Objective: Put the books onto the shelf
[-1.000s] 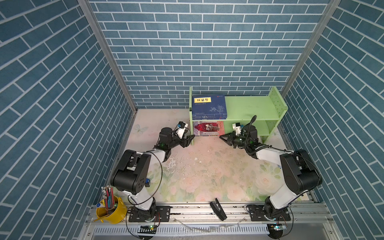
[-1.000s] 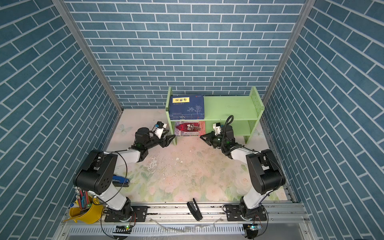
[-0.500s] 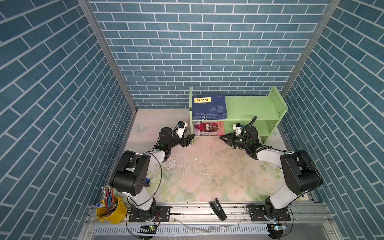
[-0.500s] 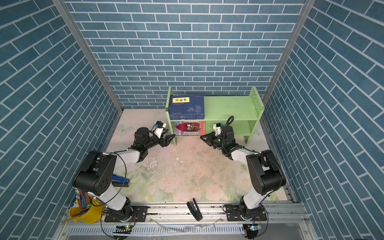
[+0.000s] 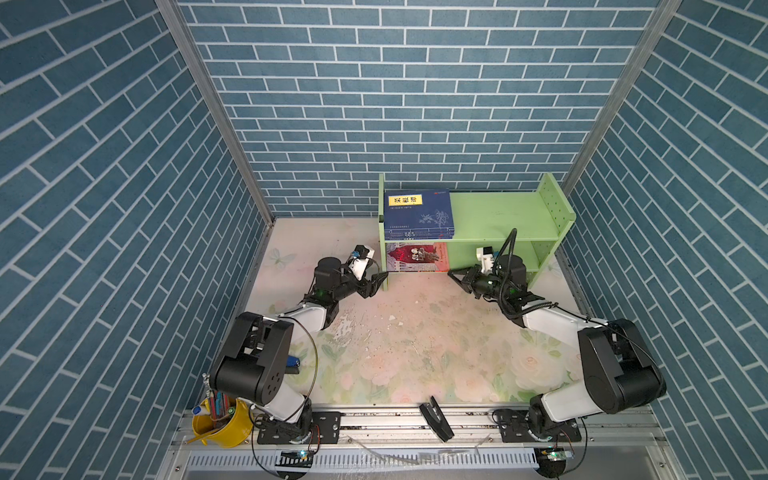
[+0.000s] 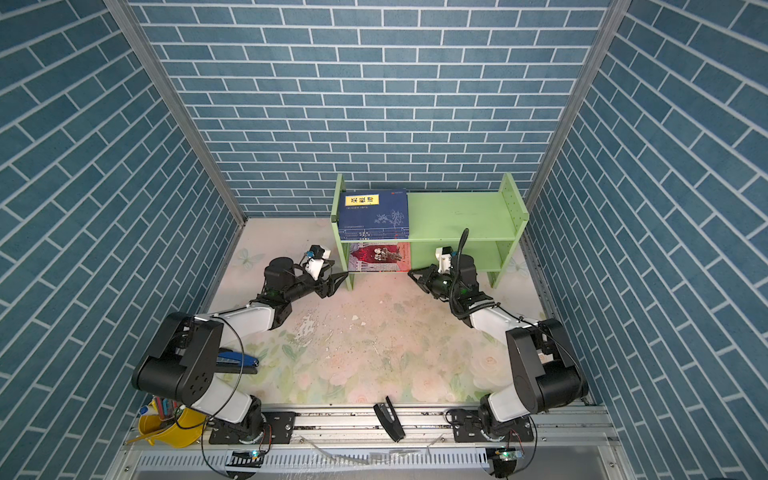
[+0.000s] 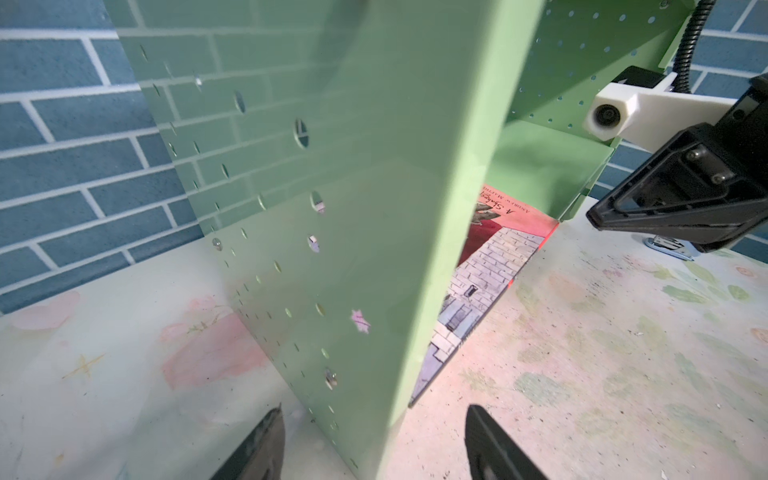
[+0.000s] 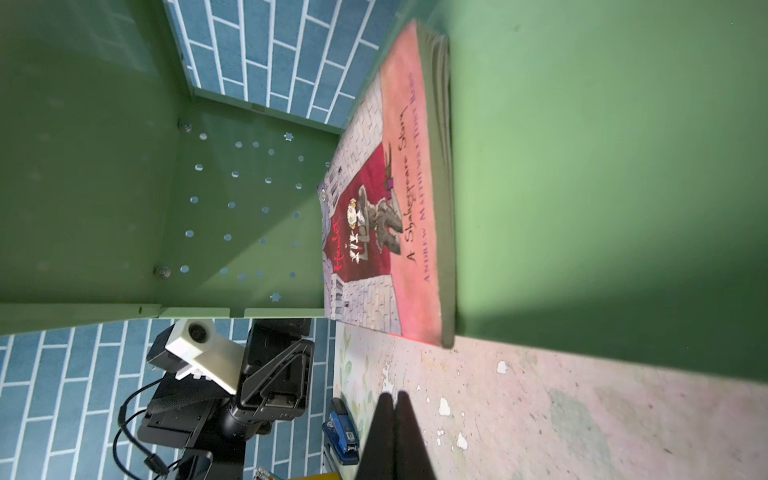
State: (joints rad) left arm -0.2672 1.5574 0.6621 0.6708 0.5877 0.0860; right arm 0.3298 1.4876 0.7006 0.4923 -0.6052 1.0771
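Note:
The light green shelf [image 5: 498, 212] [image 6: 457, 212] stands at the back. A stack of dark blue books [image 5: 417, 212] [image 6: 374, 212] lies flat at the left end of its upper tier. The red-and-grey book [image 5: 417, 257] [image 6: 380, 257] [image 7: 486, 257] [image 8: 386, 216] lies flat on the lower tier below them. My left gripper [image 5: 380, 282] [image 6: 337, 282] [image 7: 374, 409] is open, with one jaw on each side of the front edge of the left end panel [image 7: 374, 166]. My right gripper [image 5: 451, 274] [image 6: 410, 273] [image 8: 392, 395] is shut and empty, low over the mat just right of the red-and-grey book.
A blue stapler [image 6: 237, 361] [image 8: 343, 432] lies on the mat by the left arm's base. A yellow cup of pens [image 5: 220, 419] stands at the front left corner. A black clip-like part [image 5: 434, 419] rests on the front rail. Brick walls close in on three sides.
Almost nothing has moved. Both arms stay low in front of the shelf, and the right gripper's tip has shifted only slightly.

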